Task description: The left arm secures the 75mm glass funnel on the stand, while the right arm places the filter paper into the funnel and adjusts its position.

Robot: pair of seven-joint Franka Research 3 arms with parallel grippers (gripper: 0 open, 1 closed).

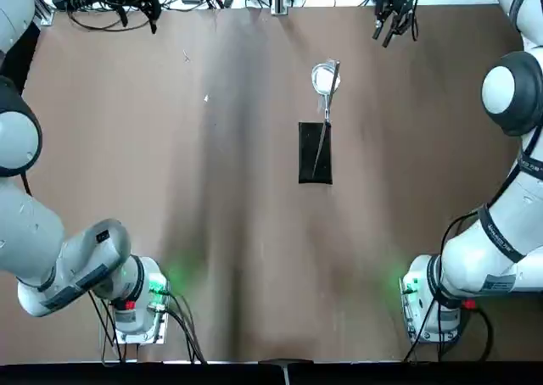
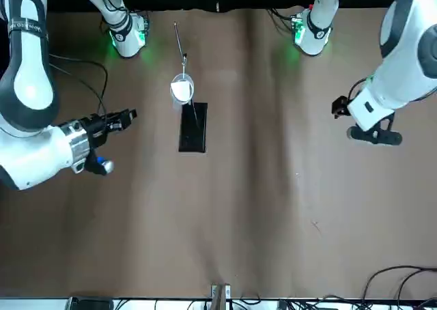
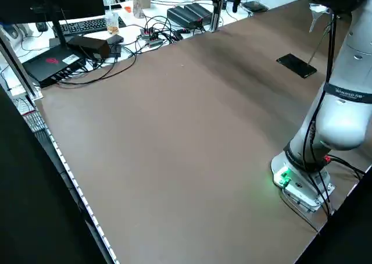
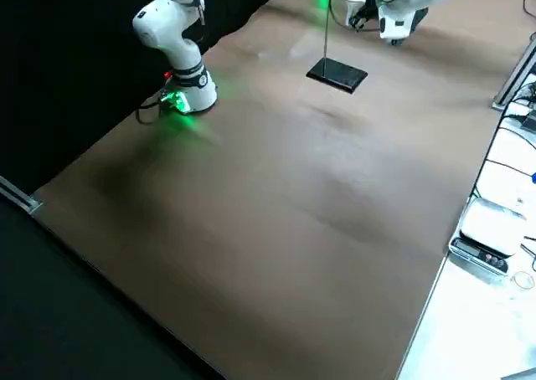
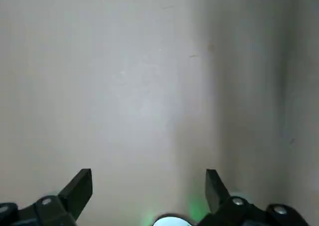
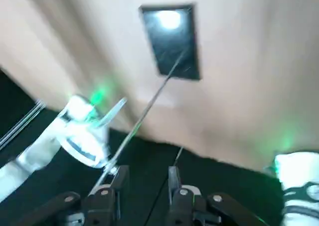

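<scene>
The stand (image 1: 315, 153) has its black base at mid-table, and its silver rod leans up to the ring. The glass funnel (image 1: 325, 79) sits in that ring with the white filter paper (image 2: 181, 90) inside it. In the right wrist view the funnel (image 6: 82, 134) and paper show beside the rod. My right gripper (image 1: 386, 30) hovers beyond the stand on the right, toward the table's far edge. It is open by a narrow gap and holds nothing (image 6: 147, 183). My left gripper (image 2: 374, 136) hangs high over the bare table far off on the left, open wide and empty (image 5: 148, 186).
Cables, a keyboard and electronics (image 3: 87, 40) crowd the bench past the table's far edge. The arm bases with green lights (image 1: 140, 304) (image 1: 428, 304) stand at the near corners. Bare brown tabletop (image 1: 212, 215) surrounds the stand.
</scene>
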